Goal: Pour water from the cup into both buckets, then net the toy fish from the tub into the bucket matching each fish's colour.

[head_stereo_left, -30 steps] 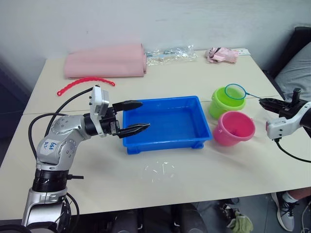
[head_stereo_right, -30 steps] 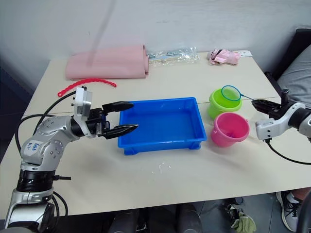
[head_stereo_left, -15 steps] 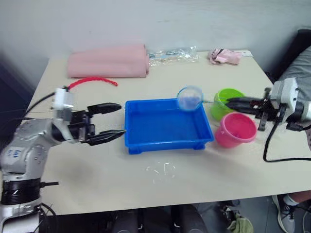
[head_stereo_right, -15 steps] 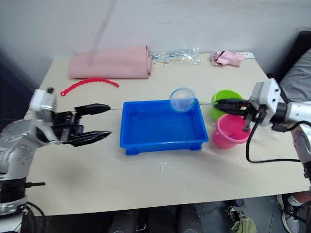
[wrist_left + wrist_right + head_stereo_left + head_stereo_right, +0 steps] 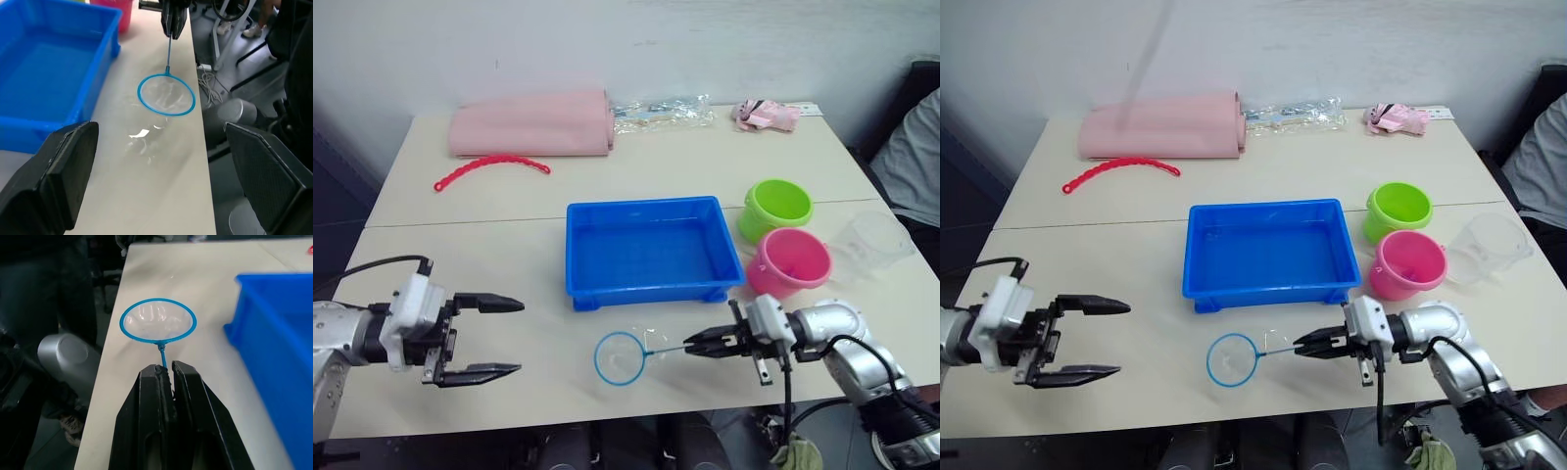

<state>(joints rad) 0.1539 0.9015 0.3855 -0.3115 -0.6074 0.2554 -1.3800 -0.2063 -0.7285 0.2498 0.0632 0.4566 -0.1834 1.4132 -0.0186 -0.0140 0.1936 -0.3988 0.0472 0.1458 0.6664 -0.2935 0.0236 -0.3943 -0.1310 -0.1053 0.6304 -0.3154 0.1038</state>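
Right arm's got the net down near the front edge of the table, left arm just hanging out with nothing.

The right gripper (image 5: 697, 345) is clamped on the thin handle of the net (image 5: 620, 357), hoop flat over the table (image 5: 509, 245) in front of the blue tub (image 5: 651, 248) (I can't spot any fish in the tub from here). The left gripper (image 5: 506, 337) sits way off to the left, fingers spread wide, empty. Green bucket (image 5: 776, 207) and pink bucket (image 5: 787, 262) sit touching, just right of the tub, and the clear cup (image 5: 874, 238) is a bit further right near the table edge.
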